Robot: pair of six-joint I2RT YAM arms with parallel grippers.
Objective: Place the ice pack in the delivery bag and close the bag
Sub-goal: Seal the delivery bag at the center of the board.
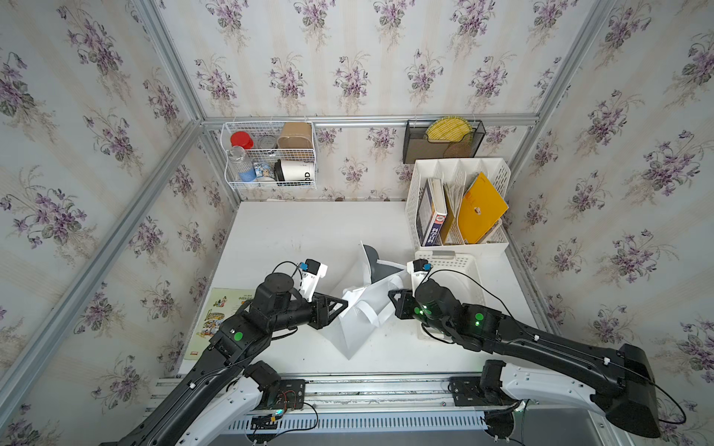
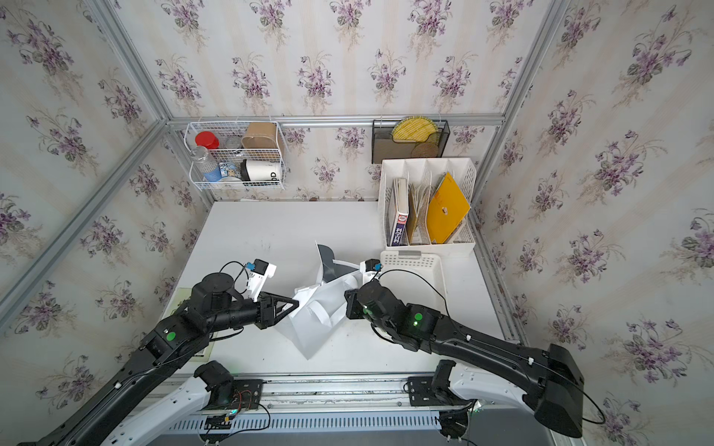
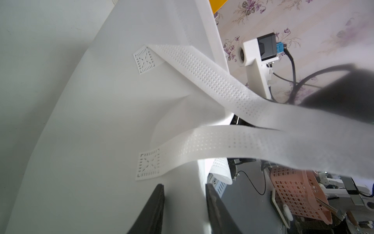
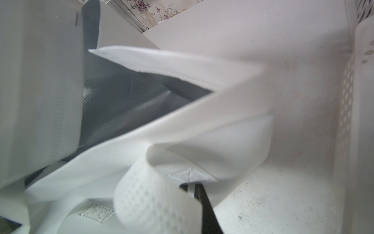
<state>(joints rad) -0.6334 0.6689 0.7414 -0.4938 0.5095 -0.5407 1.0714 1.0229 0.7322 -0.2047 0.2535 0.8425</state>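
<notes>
The right gripper (image 4: 192, 187) is closed, its dark fingers pinching a thin white edge of the delivery bag (image 1: 347, 340) just by a stitched handle patch, and a looped strap (image 4: 141, 194) curls right in front of it. The left gripper (image 3: 184, 186) stands part-way open. Its two fingers (image 3: 158, 202) are apart, with the bag's white side wall running into the gap between them, and nothing shows them pressing on it. Two flat perforated straps (image 3: 222, 81) cross over that wall in the left wrist view. In both top views the bag slumps crumpled on the white table (image 1: 301, 231) between the two arms, its mouth open at the far end (the right wrist view looks straight into the grey-silver lining (image 4: 121, 105)). The ice pack cannot be made out in any view. Just beside the bag, on the right arm's side, sits a low white perforated tray (image 1: 444, 258). Behind the tray stands a white file rack (image 1: 459, 166) holding books and a yellow folder (image 1: 481, 208). A picture booklet (image 1: 220, 312) lies flat on the table, partly under the left arm.
</notes>
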